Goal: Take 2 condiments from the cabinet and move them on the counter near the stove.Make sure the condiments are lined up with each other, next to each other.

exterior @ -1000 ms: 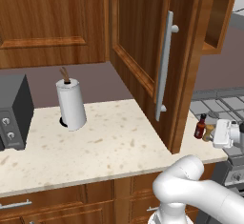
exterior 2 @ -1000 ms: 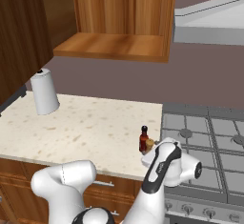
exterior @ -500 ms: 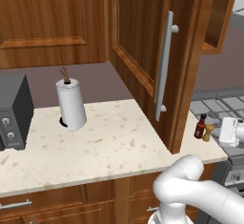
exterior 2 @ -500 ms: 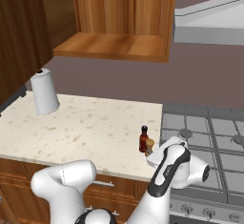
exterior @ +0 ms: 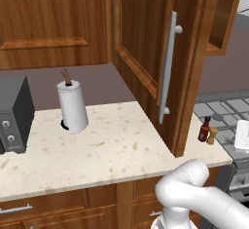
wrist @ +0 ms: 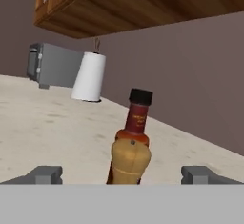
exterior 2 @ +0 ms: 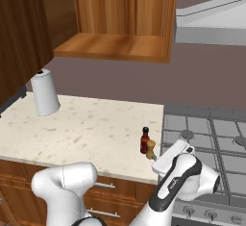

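The dark red-brown bottle (exterior: 204,128) (exterior 2: 144,140) and the tan shaker (exterior: 212,135) (exterior 2: 151,149) stand upright side by side, touching or nearly so, on the speckled counter (exterior: 112,145) (exterior 2: 96,129) at its edge by the stove (exterior: 221,108) (exterior 2: 211,138). In the hand view the shaker (wrist: 130,158) stands right in front of the bottle (wrist: 138,116). My gripper (wrist: 123,175) is open, level with them and a little back, its fingertips (wrist: 45,174) wide apart and holding nothing. The white hand (exterior: 241,135) (exterior 2: 173,155) hovers over the stove's near left corner.
The cabinet door (exterior: 146,43) hangs open over the counter, its silver handle (exterior: 167,67) facing me; the open cabinet shelf (exterior 2: 115,44) is bare. A paper-towel roll (exterior: 73,106) (exterior 2: 44,94) (wrist: 89,76) and a toaster (exterior: 14,113) (wrist: 50,66) stand farther left.
The hand has drawn back to the right, away from the two condiments, which stay in place on the counter.
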You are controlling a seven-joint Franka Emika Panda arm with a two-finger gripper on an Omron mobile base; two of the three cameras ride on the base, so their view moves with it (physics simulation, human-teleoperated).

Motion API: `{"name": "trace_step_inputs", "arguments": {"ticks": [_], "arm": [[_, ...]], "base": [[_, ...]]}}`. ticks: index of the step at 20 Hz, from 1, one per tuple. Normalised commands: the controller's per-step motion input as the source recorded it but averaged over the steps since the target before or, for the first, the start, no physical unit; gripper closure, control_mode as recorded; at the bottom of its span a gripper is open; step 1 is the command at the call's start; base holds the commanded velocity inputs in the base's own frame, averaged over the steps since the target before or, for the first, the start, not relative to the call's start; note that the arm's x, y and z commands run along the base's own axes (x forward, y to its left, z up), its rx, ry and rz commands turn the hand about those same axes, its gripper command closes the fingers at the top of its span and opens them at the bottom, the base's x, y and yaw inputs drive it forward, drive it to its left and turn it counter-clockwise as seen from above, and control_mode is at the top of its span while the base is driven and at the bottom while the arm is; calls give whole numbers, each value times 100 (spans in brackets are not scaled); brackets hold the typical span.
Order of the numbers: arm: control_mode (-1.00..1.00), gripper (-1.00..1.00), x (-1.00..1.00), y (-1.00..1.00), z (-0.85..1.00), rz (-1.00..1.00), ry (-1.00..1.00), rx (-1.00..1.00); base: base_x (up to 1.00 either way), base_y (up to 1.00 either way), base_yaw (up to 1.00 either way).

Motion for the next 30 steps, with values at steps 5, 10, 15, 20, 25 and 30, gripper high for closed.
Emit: {"name": "trace_step_inputs", "arguments": {"ticks": [5, 10, 15, 20, 25, 30], "arm": [[-100, -100, -24, 0, 67, 0, 1, 0], [-100, -100, -14, 5, 68, -2, 7, 0], [-100, -100, -10, 29, 50, -6, 1, 0], [-100, -100, -1, 35, 50, -14, 17, 0], [-100, -100, -7, 24, 46, -22, 35, -1], [-100, -100, -3, 48, 11, -21, 42, -7]], "base": [[0, 0, 0], [0, 0, 0], [0, 0, 0], [0, 0, 0], [0, 0, 0], [0, 0, 0]]}}
